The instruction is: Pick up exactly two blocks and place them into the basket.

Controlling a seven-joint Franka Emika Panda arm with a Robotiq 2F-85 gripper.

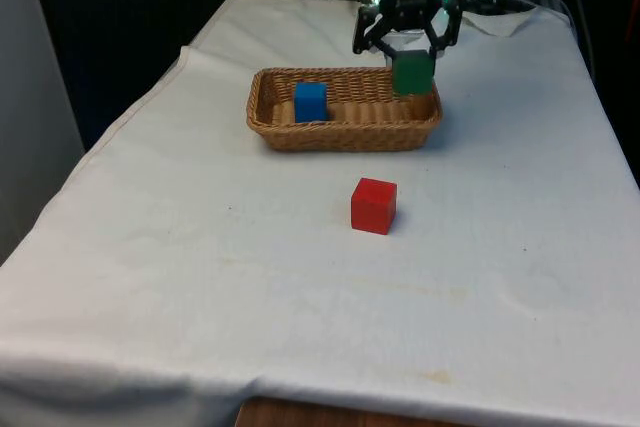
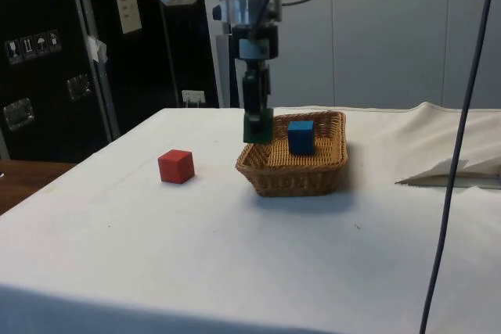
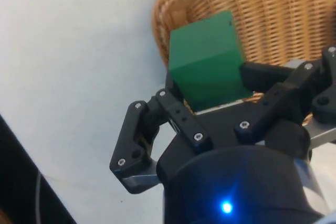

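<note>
gripper: black two-finger gripper (image 1: 411, 55) clamped on the green block (image 1: 412, 73), held in the air above the basket's end at the front view's right
green block: pinched between the fingers (image 3: 181, 116), slightly tilted, over the basket corner near the rim in the wrist view, not yet down
basket: oblong wicker basket (image 1: 345, 130) on the white cloth; blue block (image 1: 311, 101) already sits inside, toward the front view's left end
red block: red block (image 1: 374, 205) out on the cloth, apart from the basket, nearer the front camera; untouched
step: placing the second block; first of two looks done
next move: shift slightly inward over the basket floor, lower, release; leave red block alone
</note>
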